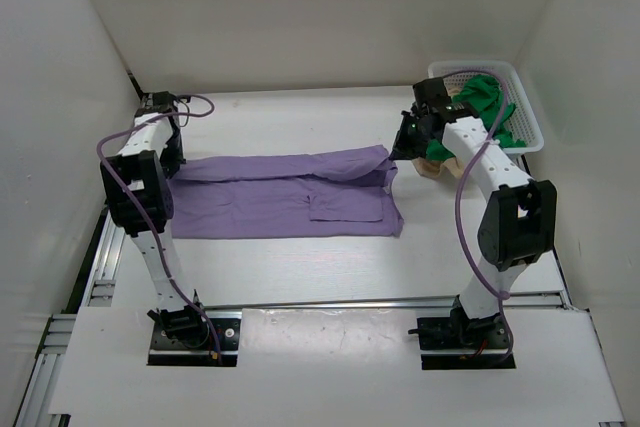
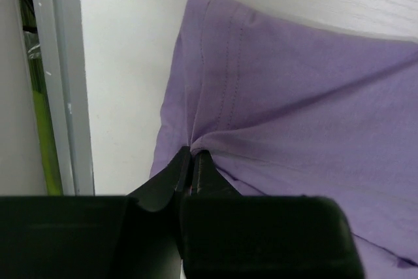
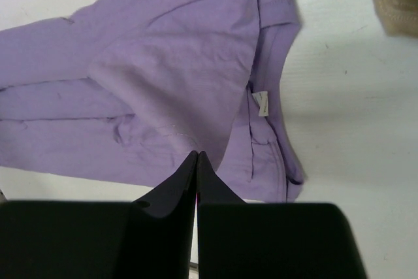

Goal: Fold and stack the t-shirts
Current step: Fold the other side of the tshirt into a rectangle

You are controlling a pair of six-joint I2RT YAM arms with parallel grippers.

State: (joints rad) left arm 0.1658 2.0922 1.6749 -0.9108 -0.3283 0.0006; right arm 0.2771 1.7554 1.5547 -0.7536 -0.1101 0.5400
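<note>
Our left gripper [image 2: 191, 157] and right gripper [image 3: 197, 157] each pinch the purple shirt [image 1: 270, 209] by its edge; limp and light, it sags, so corners suit best

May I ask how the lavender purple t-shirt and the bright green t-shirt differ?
The lavender purple cloth t-shirt lies spread on the table; the bright green cloth t-shirt sits bunched in the white mesh basket. The left pincer pinches the purple one; nothing grips the green one. Both are soft cloth.
</note>
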